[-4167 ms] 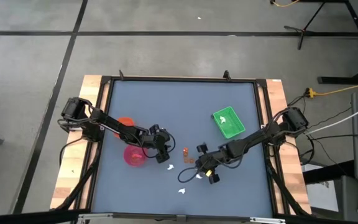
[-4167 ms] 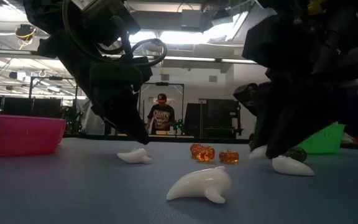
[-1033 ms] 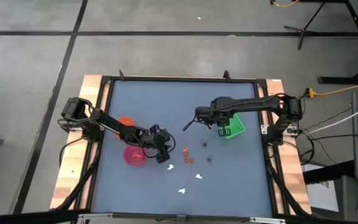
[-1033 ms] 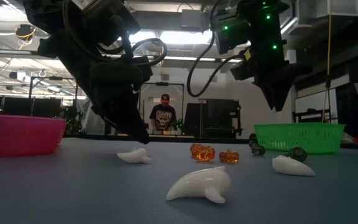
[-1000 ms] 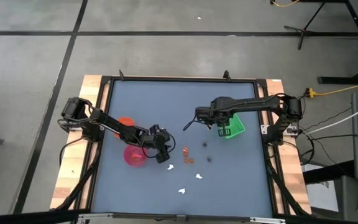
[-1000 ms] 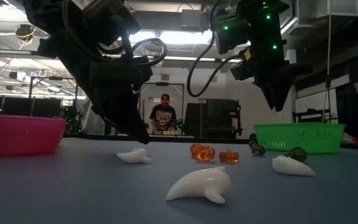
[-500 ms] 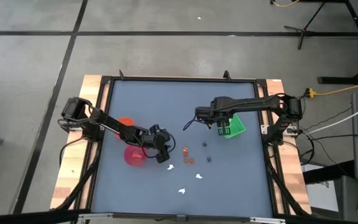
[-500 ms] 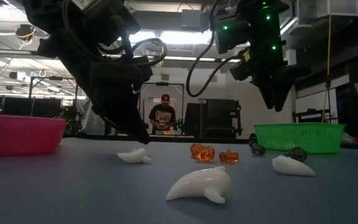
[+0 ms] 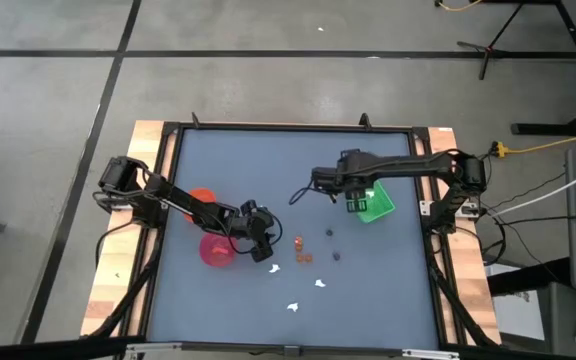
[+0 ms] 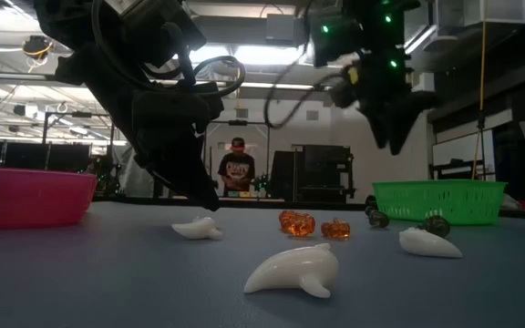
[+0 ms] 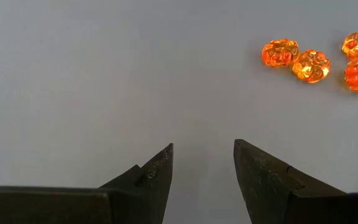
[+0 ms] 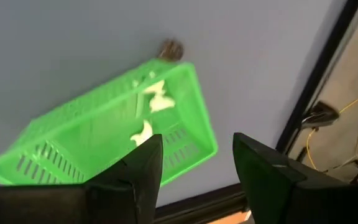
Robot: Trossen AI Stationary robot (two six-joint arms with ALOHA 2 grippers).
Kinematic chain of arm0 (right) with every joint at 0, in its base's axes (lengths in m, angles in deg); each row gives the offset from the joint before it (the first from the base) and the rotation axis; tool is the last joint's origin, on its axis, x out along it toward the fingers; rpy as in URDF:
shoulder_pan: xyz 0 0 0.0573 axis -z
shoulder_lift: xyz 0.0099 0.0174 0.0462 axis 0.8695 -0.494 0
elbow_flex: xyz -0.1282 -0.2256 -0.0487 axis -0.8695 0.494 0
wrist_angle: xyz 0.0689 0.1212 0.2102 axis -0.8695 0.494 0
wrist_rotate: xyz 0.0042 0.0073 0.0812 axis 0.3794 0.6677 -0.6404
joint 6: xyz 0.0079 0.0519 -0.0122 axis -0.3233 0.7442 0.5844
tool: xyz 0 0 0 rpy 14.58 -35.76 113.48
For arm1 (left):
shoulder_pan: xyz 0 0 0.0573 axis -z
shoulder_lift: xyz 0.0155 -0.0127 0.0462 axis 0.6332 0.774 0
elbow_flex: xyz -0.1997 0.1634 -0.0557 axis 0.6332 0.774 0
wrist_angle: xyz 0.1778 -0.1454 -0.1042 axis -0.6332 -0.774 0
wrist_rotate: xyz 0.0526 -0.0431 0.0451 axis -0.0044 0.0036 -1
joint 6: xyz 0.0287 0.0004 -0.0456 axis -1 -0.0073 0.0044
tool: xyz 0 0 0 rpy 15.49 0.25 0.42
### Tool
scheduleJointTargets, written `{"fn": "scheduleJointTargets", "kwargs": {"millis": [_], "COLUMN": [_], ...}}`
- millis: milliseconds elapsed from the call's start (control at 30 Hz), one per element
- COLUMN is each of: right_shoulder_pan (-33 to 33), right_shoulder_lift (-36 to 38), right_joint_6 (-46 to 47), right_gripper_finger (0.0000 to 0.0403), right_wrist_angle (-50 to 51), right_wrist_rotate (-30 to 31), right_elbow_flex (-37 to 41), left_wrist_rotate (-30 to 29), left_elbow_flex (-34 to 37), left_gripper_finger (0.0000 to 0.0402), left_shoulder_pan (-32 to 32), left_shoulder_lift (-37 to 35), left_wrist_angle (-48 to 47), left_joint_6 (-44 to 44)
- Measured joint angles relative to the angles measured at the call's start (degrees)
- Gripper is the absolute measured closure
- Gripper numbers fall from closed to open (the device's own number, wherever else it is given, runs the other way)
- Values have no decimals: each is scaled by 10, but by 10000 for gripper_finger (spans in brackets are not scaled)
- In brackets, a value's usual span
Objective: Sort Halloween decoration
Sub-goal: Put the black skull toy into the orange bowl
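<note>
My right wrist view gives me what the overhead cannot: inside the green tray [image 12: 104, 143] lie white pieces [image 12: 157, 99], and a dark roundish piece [image 12: 170, 48] sits on the table just outside its wall. From above, the tray [image 9: 376, 208] is only a green patch half hidden under the right arm. My left wrist view shows four orange pieces [image 11: 309, 65] clustered close together on bare table; the overhead shows them only as orange dots [image 9: 301, 250]. The low view brings out the white pieces' shapes, one nearest the camera [image 10: 294, 271], one to its left [image 10: 198, 228], one to the right [image 10: 429, 242].

The table [image 9: 268, 170] is a blue-grey mat in a dark frame, on a grey concrete floor. A pink bowl [image 9: 216, 251] and an orange bowl [image 9: 202, 196] sit on the left. Behind the table, a person [image 10: 236, 170] stands in the workshop.

The right gripper [image 12: 194, 165] hangs above the tray, fingers parted and empty. The left gripper [image 11: 202, 165] sits low beside the pink bowl, fingers apart with a narrower gap, holding nothing.
</note>
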Motion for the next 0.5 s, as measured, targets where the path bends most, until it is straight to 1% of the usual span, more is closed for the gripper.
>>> {"fn": "scheduleJointTargets", "kwargs": {"millis": [133,200,267,367,500], "right_shoulder_pan": [4,14,30,59,100], "right_shoulder_lift": [0,0,0,0,-2], "right_joint_6": [-17,-29,-37,-43,-43], "right_gripper_finger": [207,207,207,207,207], "right_wrist_angle": [-17,-37,-65,-102,-141], "right_wrist_rotate": [-3,-23,-55,-121,-199], "right_elbow_flex": [-49,-71,-87,-102,-103], "left_wrist_rotate": [-3,-9,-10,-10,-10], "left_elbow_flex": [0,0,0,0,0], "left_gripper_finger": [247,247,247,247,247], "left_shoulder_pan": [0,0,0,0,0], "left_shoulder_lift": [0,0,0,0,0], "left_wrist_angle": [0,0,0,0,1], "left_joint_6": [0,0,0,0,0]}}
